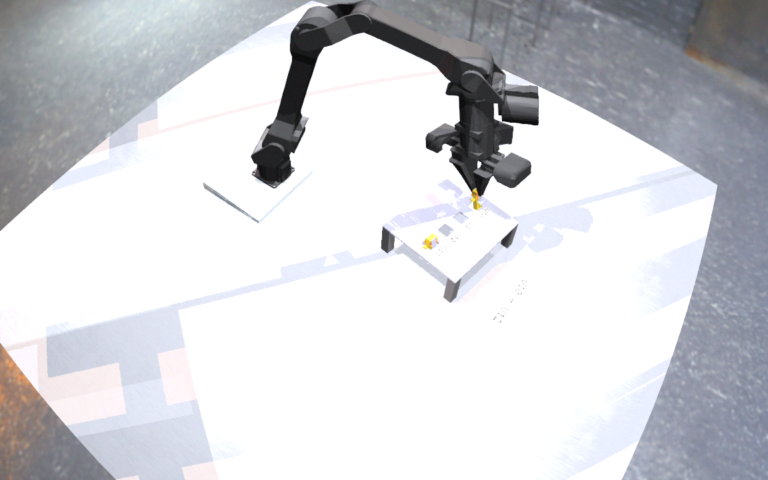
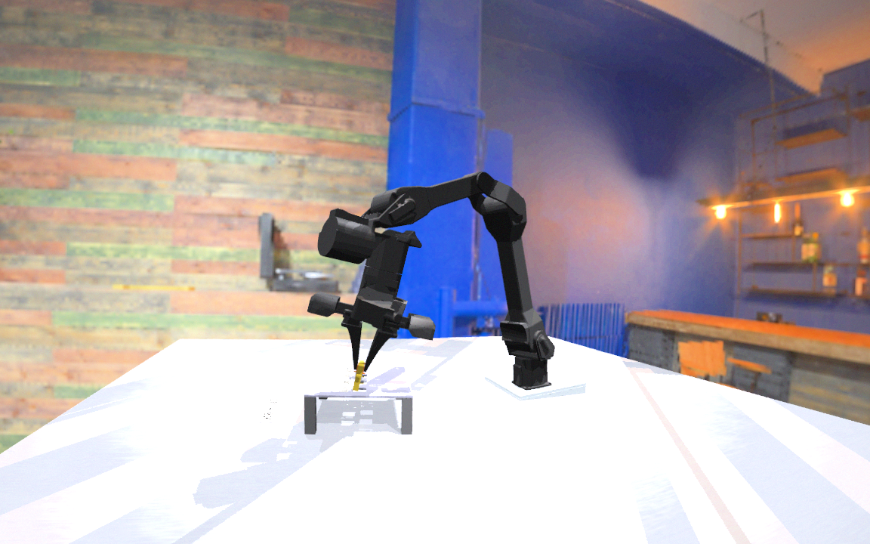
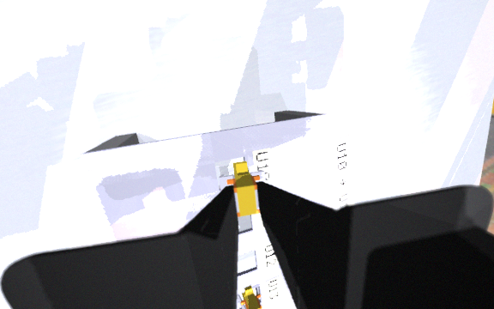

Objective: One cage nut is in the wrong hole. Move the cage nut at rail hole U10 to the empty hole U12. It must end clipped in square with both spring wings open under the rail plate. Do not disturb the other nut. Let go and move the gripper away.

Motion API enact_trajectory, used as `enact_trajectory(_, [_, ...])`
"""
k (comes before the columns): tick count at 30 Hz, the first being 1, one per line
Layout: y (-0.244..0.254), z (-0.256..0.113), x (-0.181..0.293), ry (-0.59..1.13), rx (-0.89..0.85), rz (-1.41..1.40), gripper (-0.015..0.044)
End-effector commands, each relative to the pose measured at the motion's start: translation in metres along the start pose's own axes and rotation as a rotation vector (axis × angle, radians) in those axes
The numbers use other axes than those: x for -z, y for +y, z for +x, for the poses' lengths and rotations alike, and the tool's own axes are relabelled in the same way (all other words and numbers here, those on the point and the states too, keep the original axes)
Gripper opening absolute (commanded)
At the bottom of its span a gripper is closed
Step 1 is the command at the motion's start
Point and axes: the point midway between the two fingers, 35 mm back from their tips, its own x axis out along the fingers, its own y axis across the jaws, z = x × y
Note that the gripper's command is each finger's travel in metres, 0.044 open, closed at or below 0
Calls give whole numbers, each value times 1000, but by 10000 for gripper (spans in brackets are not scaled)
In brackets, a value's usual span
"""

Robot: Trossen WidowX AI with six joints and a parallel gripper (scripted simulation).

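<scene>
Tool (image 1: 478, 192) (image 2: 360, 369) (image 3: 246, 185) is pinching the U10 nut (image 1: 475, 199) (image 2: 359, 375) (image 3: 246, 197), one finger on each side of its yellow body. The grip leaves the upper part of the nut between the fingertips and its lower end pointing toward the plate (image 1: 455, 265) (image 2: 330, 394) (image 3: 144, 172); presumably this keeps that end free for insertion. Orange parts show at both sides of the nut in the wrist view.

The nut lies directly between and below the fingertips, at the U10 end of the row. It leans in the exterior view. Whether its lower end is fully out of the U10 hole cannot be told. U12 (image 1: 446, 229) (image 3: 247, 263) is open, next to the other nut (image 1: 430, 241) (image 3: 251, 297), which sits apart from the tool. Legs hold the plate above the table (image 1: 315, 358) (image 2: 492, 473), probably to give the wings room to open beneath it.

Transfer to U12 appears to be still outstanding. Next, the nut should be raised until free, carried past U11, squared and pressed in. Insufficient lift could catch the plate; a tilted entry could leave one wing unclipped.
</scene>
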Motion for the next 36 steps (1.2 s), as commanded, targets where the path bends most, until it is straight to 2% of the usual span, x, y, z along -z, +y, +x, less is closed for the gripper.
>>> enact_trajectory(1, [-1, -2, -1, -4, 3, -4, 33])
enact_trajectory(36, [-2, -7, -1, -3, 3, -4, 33])
